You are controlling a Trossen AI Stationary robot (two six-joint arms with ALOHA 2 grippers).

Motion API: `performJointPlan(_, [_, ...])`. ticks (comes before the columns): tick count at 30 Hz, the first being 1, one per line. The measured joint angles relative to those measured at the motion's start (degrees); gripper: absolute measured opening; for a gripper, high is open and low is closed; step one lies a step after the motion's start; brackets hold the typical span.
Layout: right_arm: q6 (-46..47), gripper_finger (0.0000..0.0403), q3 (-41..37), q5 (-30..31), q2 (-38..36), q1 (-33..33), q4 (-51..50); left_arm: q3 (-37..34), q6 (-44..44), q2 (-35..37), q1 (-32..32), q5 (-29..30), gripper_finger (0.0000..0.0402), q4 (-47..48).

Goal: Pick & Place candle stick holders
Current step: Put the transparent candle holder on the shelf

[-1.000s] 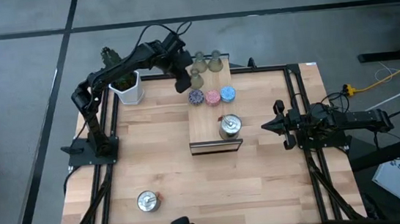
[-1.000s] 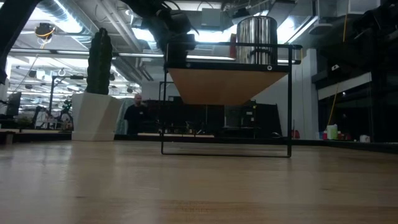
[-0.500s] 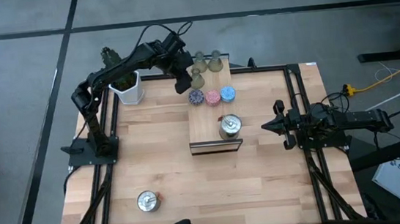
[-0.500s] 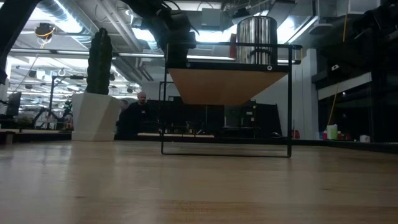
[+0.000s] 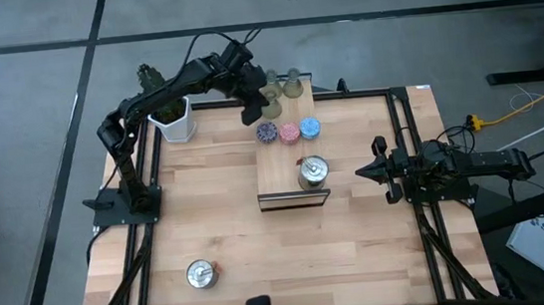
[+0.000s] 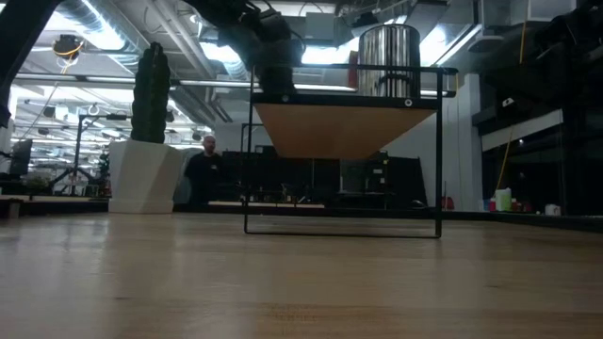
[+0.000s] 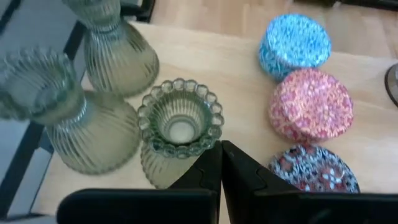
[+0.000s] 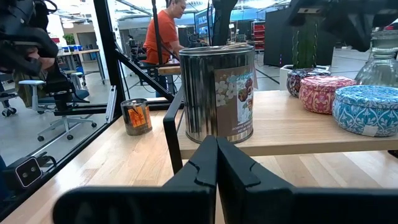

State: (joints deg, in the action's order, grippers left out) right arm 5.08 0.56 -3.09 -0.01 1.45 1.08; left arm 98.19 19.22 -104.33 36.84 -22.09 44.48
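Three olive-green bell-shaped holders (image 5: 279,86) stand at the far end of a raised wooden shelf (image 5: 292,176). The purple (image 5: 267,131), pink (image 5: 289,132) and blue (image 5: 310,126) round ones stand in a row in front of them. One silver holder (image 5: 313,171) stands near the shelf's near end, and another (image 5: 201,273) stands on the table at the near left. My left gripper (image 7: 221,165) is shut and empty over the shelf, its tips beside the nearest green holder (image 7: 180,124) and the purple one (image 7: 314,171). My right gripper (image 5: 379,170) is shut and waits right of the shelf. My left gripper's shut fingertips (image 7: 214,155) stand right at the beaded rim (image 7: 211,134) of the nearest green holder, coming from above. I cannot tell whether they touch it.
A cactus in a white pot (image 5: 171,117) stands at the table's far left, beside my left arm. The shelf rests on a black metal frame (image 6: 438,151). Bare tabletop (image 5: 262,254) lies in front of the shelf. A person (image 6: 203,174) stands in the room beyond the table.
My left gripper has shifted a little toward the table's right, closer to the green holders, and has stayed shut. The person in the room behind has moved about.
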Motion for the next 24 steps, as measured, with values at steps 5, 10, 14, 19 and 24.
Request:
performJointPlan(5, [0.01, 0.0005, 0.0, -0.01, 0.0, -0.02, 0.01, 0.02, 0.03, -0.74, -0.04, -0.15, 0.0002, -2.13])
performJointPlan(10, [0.01, 0.0005, 0.0, -0.01, 0.0, 0.0, 0.01, 0.02, -0.38, -1.42, -0.07, -0.2, 0.0002, -4.39])
performJointPlan(14, [0.0, 0.0005, 0.0, 0.0, 0.0, -0.02, 0.02, 0.02, -0.41, -1.49, -0.07, -1.53, 0.0002, -5.99])
performJointPlan(19, [0.02, 0.0005, 0.0, 0.0, 0.0, 0.0, 0.0, 0.04, -0.5, -1.49, -0.07, -3.3, 0.0002, -7.93])
performJointPlan(24, [0.01, 0.0005, 0.0, 0.0, 0.0, -0.02, 0.01, 0.04, -1.02, -1.86, -0.07, -3.32, 0.0001, -7.77])
